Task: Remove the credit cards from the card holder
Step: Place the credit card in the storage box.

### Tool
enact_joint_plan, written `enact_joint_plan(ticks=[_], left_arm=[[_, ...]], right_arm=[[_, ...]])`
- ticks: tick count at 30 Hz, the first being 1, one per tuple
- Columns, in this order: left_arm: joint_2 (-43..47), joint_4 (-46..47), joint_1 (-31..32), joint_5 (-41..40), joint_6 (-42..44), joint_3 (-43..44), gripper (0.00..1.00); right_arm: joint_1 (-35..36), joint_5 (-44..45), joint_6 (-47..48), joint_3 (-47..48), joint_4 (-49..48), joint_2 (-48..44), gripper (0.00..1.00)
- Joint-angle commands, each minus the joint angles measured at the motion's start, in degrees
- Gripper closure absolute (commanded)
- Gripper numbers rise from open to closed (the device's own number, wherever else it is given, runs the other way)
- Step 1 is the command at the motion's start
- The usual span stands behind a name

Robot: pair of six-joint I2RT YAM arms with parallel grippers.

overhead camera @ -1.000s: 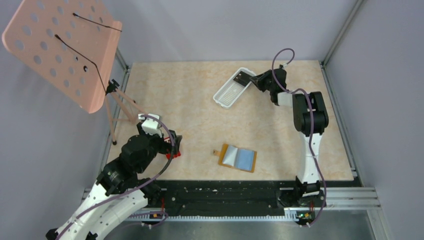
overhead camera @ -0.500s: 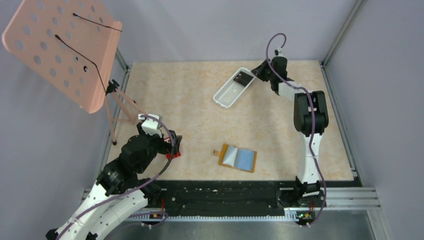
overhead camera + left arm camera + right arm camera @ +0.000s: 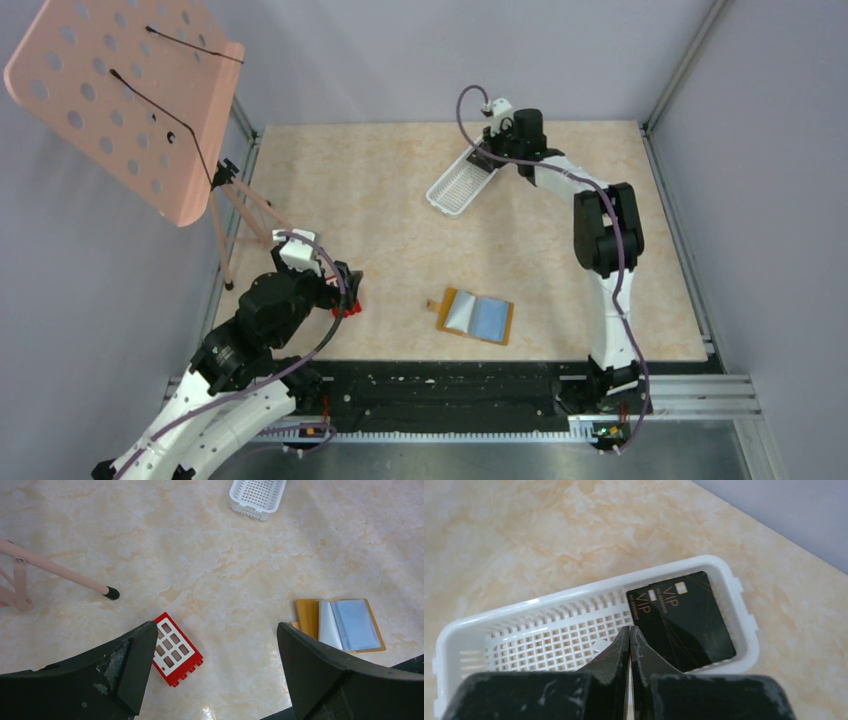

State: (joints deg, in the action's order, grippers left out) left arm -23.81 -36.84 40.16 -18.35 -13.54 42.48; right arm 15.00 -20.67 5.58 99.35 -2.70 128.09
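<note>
The right claw (image 3: 629, 632) is hanging just above the white basket (image 3: 740, 600) at the far side of the surface (image 3: 380, 220). Its two fingers are pressing tight together and holding nothing. A moment ago this claw was a little open and sitting at the right end of the basket. Since then it has been closing all the way and swinging round, so now it is looking down into the basket from above. Two black credit cards (image 3: 689, 620) with "VIP" on them are lying flat in the right end of the basket, one partly on top of the other, and the claw is not touching them. That makes me think the drop-off is done and the right arm is getting free to go back for more. The card holder (image 3: 478, 317) is lying open near the front middle of the surface, well apart from the basket, showing its pale blue and grey pages. I cannot tell whether any cards are hiding in those pages, so the job may or may not be finished. The left claw (image 3: 215, 630) is waiting at the left side with its fingers spread wide and holding nothing, hanging over a red block (image 3: 176, 649) with little square holes.
</note>
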Motion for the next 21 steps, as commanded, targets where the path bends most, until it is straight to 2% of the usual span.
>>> enact_joint_plan(ticks=[1, 7, 21], left_arm=[[1.0, 2.6, -0.1, -0.2, 0.6, -0.2, 0.06], [0.8, 2.7, -0.1, 0.1, 0.7, -0.1, 0.06], [2.0, 2.7, -0.2, -0.7, 0.6, 0.0, 0.06]], right_arm=[[4.1, 1.7, 18.1, 2.6, 3.8, -1.1, 1.00], [6.5, 4.7, 24.1, 4.6, 6.4, 2.8, 1.00], [7.9, 10.5, 24.8, 12.1, 10.3, 9.6, 1.00]])
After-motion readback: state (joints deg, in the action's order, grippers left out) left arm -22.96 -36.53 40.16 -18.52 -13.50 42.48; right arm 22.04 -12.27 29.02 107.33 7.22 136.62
